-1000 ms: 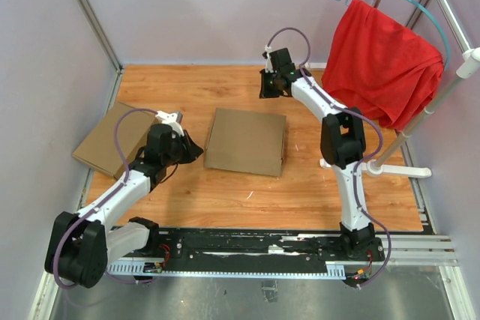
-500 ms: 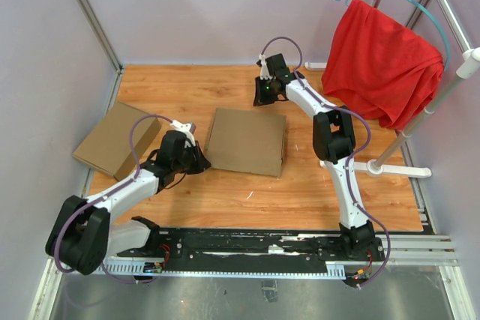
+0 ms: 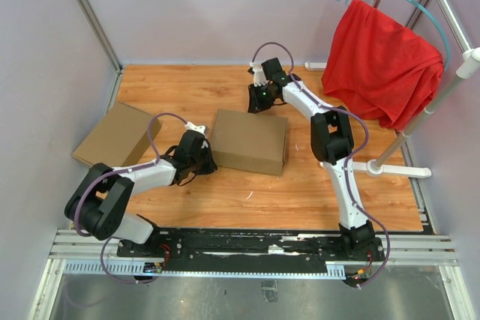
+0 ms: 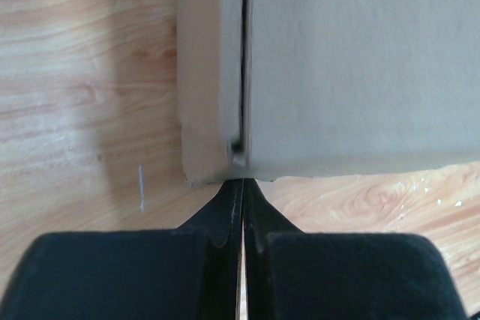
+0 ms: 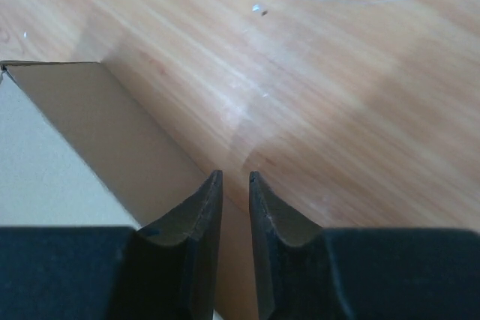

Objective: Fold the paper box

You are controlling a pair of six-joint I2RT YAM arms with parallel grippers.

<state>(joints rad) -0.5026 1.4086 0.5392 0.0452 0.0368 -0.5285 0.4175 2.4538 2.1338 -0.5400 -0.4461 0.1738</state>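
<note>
The paper box lies closed and flat on the wooden table, mid-scene, a dark brown block. My left gripper is shut, its tips touching the box's near left corner. In the left wrist view the shut left gripper meets the paper box right below a dark seam between the side wall and the lid. My right gripper hovers at the box's far edge. The right wrist view shows the right gripper parted by a narrow gap, nothing between the fingers, above the wall of the paper box.
A lighter tan cardboard box sits at the left by the wall. A red cloth hangs on a teal hanger from a white rack whose base rests on the table's right side. Grey walls close in left and back.
My left arm has swung right until its shut tips reached the box's left corner. My right gripper has slid left toward the box's far edge, and its jaws have parted a little.
</note>
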